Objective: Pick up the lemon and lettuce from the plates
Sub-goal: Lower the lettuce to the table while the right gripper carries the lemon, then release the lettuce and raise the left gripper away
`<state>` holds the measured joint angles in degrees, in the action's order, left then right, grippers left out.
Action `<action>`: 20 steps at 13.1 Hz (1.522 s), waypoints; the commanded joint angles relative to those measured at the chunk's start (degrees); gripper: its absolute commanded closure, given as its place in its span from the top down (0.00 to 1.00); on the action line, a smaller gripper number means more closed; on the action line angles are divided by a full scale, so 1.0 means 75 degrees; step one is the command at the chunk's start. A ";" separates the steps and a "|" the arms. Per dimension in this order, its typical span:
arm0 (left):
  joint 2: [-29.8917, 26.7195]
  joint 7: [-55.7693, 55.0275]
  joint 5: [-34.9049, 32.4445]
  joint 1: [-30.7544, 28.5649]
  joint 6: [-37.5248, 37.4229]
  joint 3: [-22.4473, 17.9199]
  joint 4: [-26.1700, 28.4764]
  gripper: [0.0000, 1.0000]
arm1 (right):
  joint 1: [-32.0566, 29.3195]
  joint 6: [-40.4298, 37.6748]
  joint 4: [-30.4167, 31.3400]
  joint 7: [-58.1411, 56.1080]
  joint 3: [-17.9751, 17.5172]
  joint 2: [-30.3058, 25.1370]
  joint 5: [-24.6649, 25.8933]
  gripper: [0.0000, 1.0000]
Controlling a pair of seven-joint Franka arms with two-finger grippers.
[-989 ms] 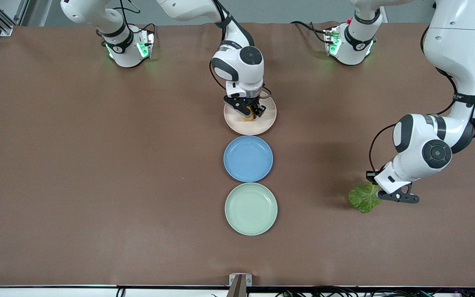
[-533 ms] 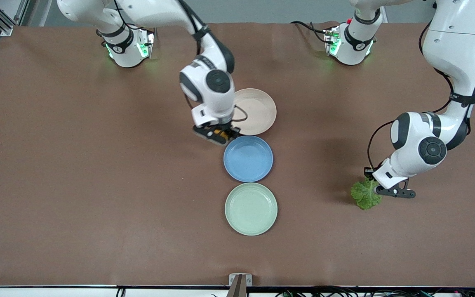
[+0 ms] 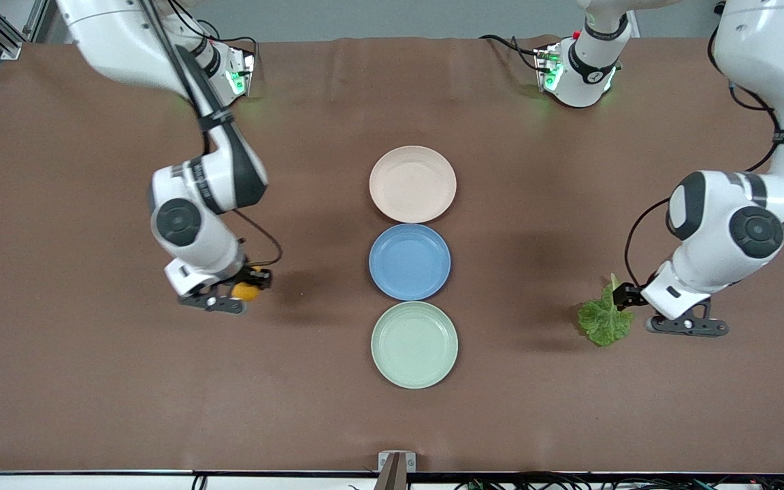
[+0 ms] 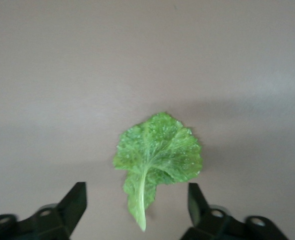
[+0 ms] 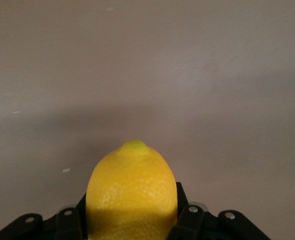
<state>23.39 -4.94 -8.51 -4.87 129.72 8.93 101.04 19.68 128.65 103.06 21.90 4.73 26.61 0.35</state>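
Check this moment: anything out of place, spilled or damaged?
Nothing stands out. The lettuce lies intact on the table beside the open left tool; the right tool holds the lemon over bare table. All three plates are empty.

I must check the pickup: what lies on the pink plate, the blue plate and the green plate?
Nothing shows on the pink plate, blue plate or green plate. What is under them is hidden.

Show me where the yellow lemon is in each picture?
Front view: the lemon sits in the right gripper, over bare table toward the right arm's end.
Right wrist view: the lemon fills the bottom middle, between the fingers.
Left wrist view: not in it; only the lettuce.
Shared landmark: the brown table.
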 commanded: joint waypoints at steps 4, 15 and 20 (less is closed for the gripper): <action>-0.1185 -0.0454 -0.0131 -0.0007 -0.3049 0.0028 -0.1593 1.00 | -0.1345 0.0178 0.0181 -0.2763 -0.0208 0.0248 -0.0385 0.02; -0.2343 0.0039 0.0745 0.0051 -0.6382 0.0134 -0.2703 1.00 | -0.1745 0.1198 0.0720 -0.4478 -0.0220 0.0824 -0.0844 0.03; -0.3163 0.0026 0.1134 0.0425 -0.6420 -0.0286 -0.1719 1.00 | -0.1791 0.1221 0.0650 -0.4467 -0.0208 0.0894 -0.0844 1.00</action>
<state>3.52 -4.82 -0.98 -3.73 81.41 9.17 84.11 6.89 137.16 107.34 -10.42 3.46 33.87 -4.80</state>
